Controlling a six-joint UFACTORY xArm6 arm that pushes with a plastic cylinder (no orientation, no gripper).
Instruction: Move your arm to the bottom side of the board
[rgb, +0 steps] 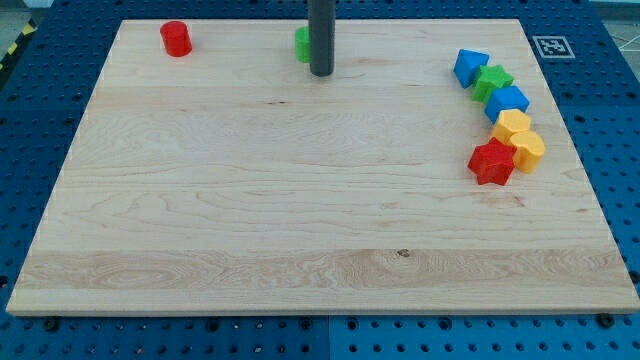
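So here's the setup: my tip (321, 73) sits way up near the view's top edge of the pale wooden board (300, 220), a bit left of centre. The straight dark rod (321, 30) comes down from out of frame and its end rests on the wood. No fingers on this rig at all, just the bare rod, so there's nothing to open or close.

Right behind the rod, touching or nearly so on its left side, a small green block (301, 44) pokes out; most of it is hidden, so I can't call its shape. Further to the view's left, near the top corner, stands a red cylinder block (176, 38), well apart from everything.

Over on the view's right there's a curved chain of blocks packed against each other: a blue block (468, 66) at the top, then a green star-ish block (493, 82), another blue block (508, 101), a yellow-orange block (513, 126), a second yellow-orange block (529, 149), and a red star-shaped block (492, 162) tucked beside the last one.

The target is the bottom side of the board, basically the opposite end from where my tip is. My guess is the task has barely begun. The lane straight down looks free of blocks, so a direct slide toward the view's bottom should disturb nothing, though the green one sits close enough to get nudged at the start.
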